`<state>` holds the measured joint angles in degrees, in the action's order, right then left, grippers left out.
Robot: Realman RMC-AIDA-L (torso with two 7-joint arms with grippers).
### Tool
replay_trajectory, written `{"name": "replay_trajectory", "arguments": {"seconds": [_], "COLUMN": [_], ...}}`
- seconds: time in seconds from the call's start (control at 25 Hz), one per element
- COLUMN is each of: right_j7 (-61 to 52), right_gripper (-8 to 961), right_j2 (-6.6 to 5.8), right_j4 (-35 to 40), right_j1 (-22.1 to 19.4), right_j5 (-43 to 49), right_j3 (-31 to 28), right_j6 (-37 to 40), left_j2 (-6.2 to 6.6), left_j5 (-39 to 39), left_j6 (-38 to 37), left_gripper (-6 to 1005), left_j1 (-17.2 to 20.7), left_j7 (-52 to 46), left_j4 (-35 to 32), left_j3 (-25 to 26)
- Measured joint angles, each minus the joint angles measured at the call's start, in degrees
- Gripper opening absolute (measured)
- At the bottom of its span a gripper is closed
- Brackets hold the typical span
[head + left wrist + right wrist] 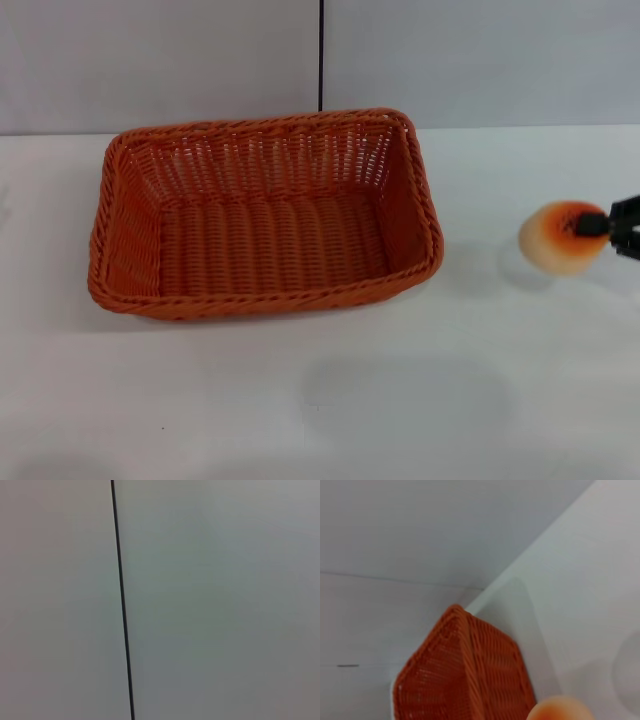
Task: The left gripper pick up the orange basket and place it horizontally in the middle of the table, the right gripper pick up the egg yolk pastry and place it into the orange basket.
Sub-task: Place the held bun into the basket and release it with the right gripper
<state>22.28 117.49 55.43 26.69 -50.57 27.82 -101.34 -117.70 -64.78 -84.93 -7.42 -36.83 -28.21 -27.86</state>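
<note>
The orange basket [265, 215] lies flat and lengthwise across the middle of the white table [320, 400], open side up and with nothing inside. To its right, the egg yolk pastry [560, 240] hangs a little above the tabletop, casting a faint shadow below it. My right gripper [600, 226] comes in from the right edge, shut on the pastry's far side. In the right wrist view, the basket [465, 675] shows ahead and the pastry [560, 709] peeks in at the edge. My left gripper is out of view.
A grey wall with a dark vertical seam [321, 55] stands behind the table; the left wrist view shows only this wall and seam [122, 610]. Bare tabletop lies between the basket and the pastry and along the front.
</note>
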Motion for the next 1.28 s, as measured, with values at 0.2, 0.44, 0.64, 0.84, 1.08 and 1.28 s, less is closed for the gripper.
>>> {"name": "replay_trajectory", "arguments": {"seconds": [0.2,0.44,0.64,0.84,1.08,1.28], "right_j7": [-1.2,-1.4,-1.3,-0.8,1.4,3.5], "right_gripper": [40,36,36,35,34,33], "right_j2": [-0.34,-0.46,-0.28,-0.07,0.42,0.64], "right_j4": [1.2,0.1,-0.9,-5.2,-10.5,-15.1], "right_j1": [1.5,6.7,11.5,14.6,17.6,20.3], "right_j5": [-4.2,-5.2,-5.2,-5.3,-5.6,-5.9], "right_j3": [0.0,0.6,2.8,9.0,13.9,19.2], "right_j6": [-0.5,0.3,2.0,5.7,10.1,13.7], "left_j2": [0.01,0.01,0.01,0.01,0.01,-0.05], "left_j5": [0.0,0.0,0.0,-0.1,0.1,0.1], "left_j6": [0.3,0.4,0.4,0.7,0.8,0.8], "left_gripper": [725,725,724,724,725,724], "left_j1": [-0.1,0.0,0.3,0.3,-0.1,-0.3], "left_j7": [0.3,0.6,0.6,0.7,4.6,6.5], "left_j4": [0.0,0.0,0.0,0.9,3.3,5.2], "left_j3": [0.0,0.0,0.0,1.4,2.5,2.9]}}
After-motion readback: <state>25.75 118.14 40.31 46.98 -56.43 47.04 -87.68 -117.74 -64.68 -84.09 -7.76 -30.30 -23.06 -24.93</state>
